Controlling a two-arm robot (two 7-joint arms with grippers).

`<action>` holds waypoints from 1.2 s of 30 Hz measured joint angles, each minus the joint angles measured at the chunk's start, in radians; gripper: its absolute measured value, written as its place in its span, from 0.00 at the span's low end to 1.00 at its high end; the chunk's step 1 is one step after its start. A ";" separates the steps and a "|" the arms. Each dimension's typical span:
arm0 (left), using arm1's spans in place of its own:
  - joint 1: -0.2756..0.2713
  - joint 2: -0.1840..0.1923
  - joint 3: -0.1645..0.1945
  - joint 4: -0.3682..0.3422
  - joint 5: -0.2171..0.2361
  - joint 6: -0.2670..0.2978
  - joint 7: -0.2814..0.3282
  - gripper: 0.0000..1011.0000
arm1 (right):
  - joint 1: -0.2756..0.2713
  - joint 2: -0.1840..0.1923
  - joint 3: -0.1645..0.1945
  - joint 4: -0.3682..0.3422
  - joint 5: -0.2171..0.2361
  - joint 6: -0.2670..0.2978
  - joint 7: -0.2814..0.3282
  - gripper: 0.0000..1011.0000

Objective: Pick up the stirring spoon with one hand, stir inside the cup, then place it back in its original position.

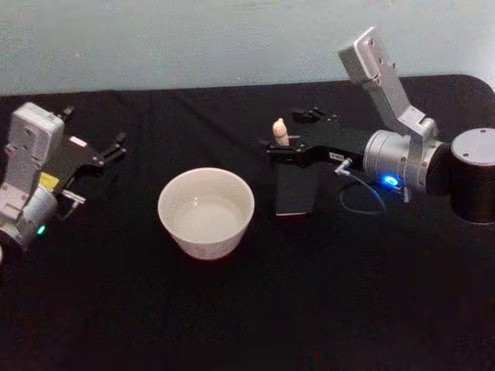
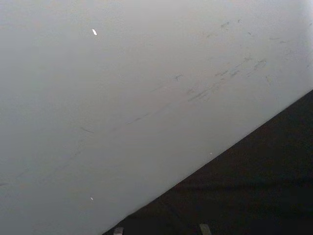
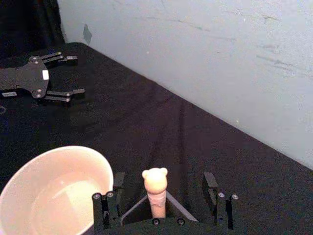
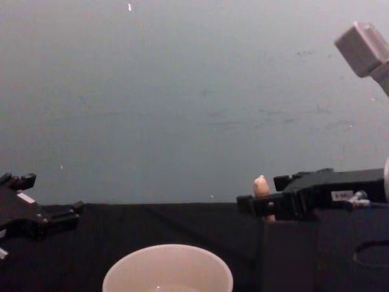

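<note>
The stirring spoon's beige knobbed handle point(image 1: 281, 131) point(image 3: 155, 183) point(image 4: 261, 185) stands upright out of the dark grey square holder point(image 1: 296, 189) point(image 4: 292, 255); its metal bowl is hidden inside. My right gripper point(image 1: 285, 137) point(image 3: 164, 178) point(image 4: 252, 204) is at the handle's level, open, with one finger on each side and a gap to each. The cream-white cup point(image 1: 206, 212) point(image 3: 54, 191) point(image 4: 167, 267) sits on the table just left of the holder. My left gripper point(image 1: 97, 131) point(image 3: 76, 74) point(image 4: 51, 194) rests open at the far left, away from everything.
A black cloth point(image 1: 247, 309) covers the table, and a pale wall point(image 4: 182, 91) runs close behind its back edge. A thin cable point(image 1: 360, 202) loops beside the right wrist, near the holder.
</note>
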 joint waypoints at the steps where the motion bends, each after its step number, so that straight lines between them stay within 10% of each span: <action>1: 0.000 0.000 0.000 0.000 0.000 0.000 0.000 0.99 | 0.000 -0.002 0.000 0.002 -0.001 0.000 0.001 0.99; 20: 0.000 0.000 0.000 0.000 0.000 0.000 0.000 0.99 | 0.003 -0.005 0.000 0.006 -0.010 0.003 0.003 0.99; 36: 0.000 0.000 0.000 0.000 0.000 0.000 0.000 0.99 | 0.003 -0.005 0.000 0.006 -0.008 0.002 0.002 0.60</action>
